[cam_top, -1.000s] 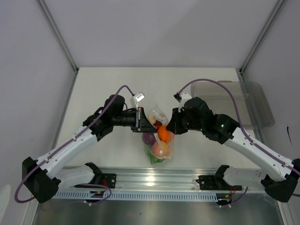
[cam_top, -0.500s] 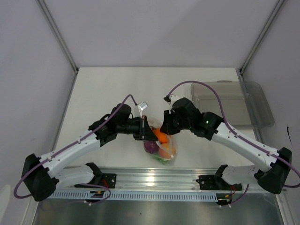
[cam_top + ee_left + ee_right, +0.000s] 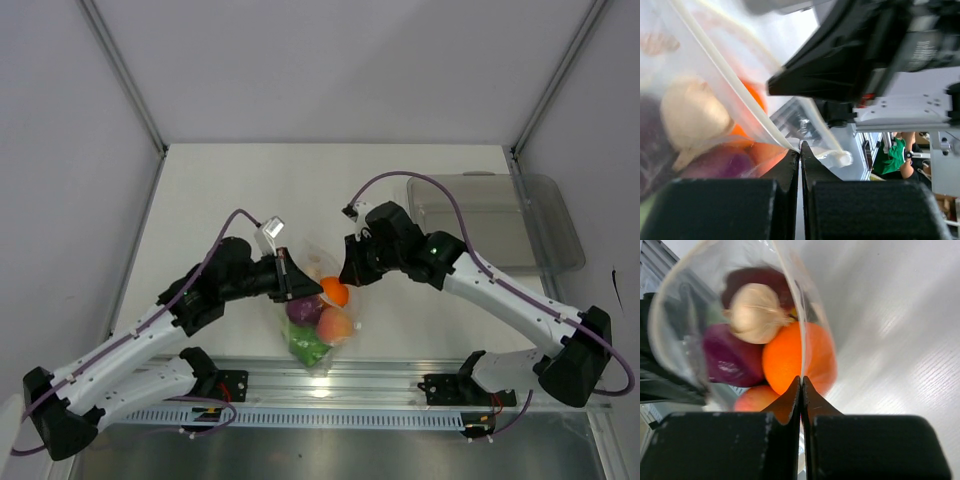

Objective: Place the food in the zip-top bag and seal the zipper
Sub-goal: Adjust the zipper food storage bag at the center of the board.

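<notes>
The clear zip-top bag (image 3: 320, 320) hangs between both grippers near the table's front edge, with the food inside: an orange (image 3: 335, 291), a peach fruit (image 3: 334, 325), a purple fruit (image 3: 301, 310) and green cabbage (image 3: 305, 347). My left gripper (image 3: 290, 278) is shut on the bag's left rim; the zipper strip (image 3: 735, 85) runs into its tips (image 3: 800, 148). My right gripper (image 3: 347, 276) is shut on the right rim (image 3: 801, 379). The right wrist view looks into the open mouth at the orange (image 3: 790, 360), a beige piece (image 3: 756, 312) and the purple fruit (image 3: 730, 360).
A rigid clear tray (image 3: 500, 225) stands at the back right of the white table (image 3: 230, 190). A metal rail (image 3: 330, 385) runs along the front edge just below the bag. Grey walls close in the sides.
Both grippers have carried the bag leftward and toward the front. The left arm has pulled back to the left, and the bag now hangs lower with the cabbage at the bottom.
</notes>
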`<state>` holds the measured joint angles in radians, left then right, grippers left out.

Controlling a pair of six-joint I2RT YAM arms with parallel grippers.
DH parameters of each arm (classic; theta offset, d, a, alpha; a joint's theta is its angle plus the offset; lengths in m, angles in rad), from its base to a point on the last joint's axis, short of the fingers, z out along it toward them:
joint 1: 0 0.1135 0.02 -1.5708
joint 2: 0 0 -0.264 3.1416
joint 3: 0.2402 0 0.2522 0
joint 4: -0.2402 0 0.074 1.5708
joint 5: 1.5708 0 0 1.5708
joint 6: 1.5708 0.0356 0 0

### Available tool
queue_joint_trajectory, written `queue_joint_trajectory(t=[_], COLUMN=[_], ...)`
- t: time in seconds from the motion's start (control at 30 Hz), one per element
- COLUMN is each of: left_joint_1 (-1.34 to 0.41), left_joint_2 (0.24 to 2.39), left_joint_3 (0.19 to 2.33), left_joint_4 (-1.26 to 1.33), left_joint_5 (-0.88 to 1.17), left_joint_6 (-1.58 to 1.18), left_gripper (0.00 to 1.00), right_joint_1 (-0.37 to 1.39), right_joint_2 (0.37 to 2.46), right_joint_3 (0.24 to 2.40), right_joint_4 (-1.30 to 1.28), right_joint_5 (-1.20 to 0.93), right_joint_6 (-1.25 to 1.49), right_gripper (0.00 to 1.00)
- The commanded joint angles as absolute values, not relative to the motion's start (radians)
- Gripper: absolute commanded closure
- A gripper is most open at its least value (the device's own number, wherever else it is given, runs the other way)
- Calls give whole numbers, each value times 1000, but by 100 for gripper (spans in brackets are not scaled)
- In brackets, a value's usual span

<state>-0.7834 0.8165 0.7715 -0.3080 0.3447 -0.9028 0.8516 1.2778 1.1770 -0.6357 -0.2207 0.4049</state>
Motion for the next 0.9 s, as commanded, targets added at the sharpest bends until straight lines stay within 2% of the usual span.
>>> queue_joint_trajectory(t=[0.0, 0.27, 0.4, 0.5, 0.53, 0.63, 0.8, 0.87], left_joint_1=[-788, -790, -788, -788, -788, -790, -788, -788], left_joint_2=[833, 801, 795, 801, 801, 793, 785, 788], left_joint_3=[700, 629, 637, 653, 655, 655, 657, 660], left_joint_4=[-207, -137, -137, -137, -135, -133, -126, -121], left_joint_5=[322, 258, 239, 232, 229, 218, 212, 216], left_joint_6=[-980, -1061, -1065, -1066, -1069, -1075, -1080, -1083], left_gripper=[99, 99, 99, 99, 99, 100, 99, 99], right_joint_1=[833, 795, 779, 779, 781, 779, 779, 779], right_joint_2=[1310, 1437, 1499, 1505, 1496, 1450, 1329, 1281], right_joint_3=[1224, 1322, 1387, 1428, 1434, 1443, 1414, 1385], right_joint_4=[-578, -555, -583, -618, -624, -660, -724, -735], right_joint_5=[-290, -362, -341, -308, -298, -247, -178, -164], right_joint_6=[373, 324, 308, 302, 299, 291, 291, 301], right_gripper=[100, 99, 90, 66, 52, 33, 20, 20])
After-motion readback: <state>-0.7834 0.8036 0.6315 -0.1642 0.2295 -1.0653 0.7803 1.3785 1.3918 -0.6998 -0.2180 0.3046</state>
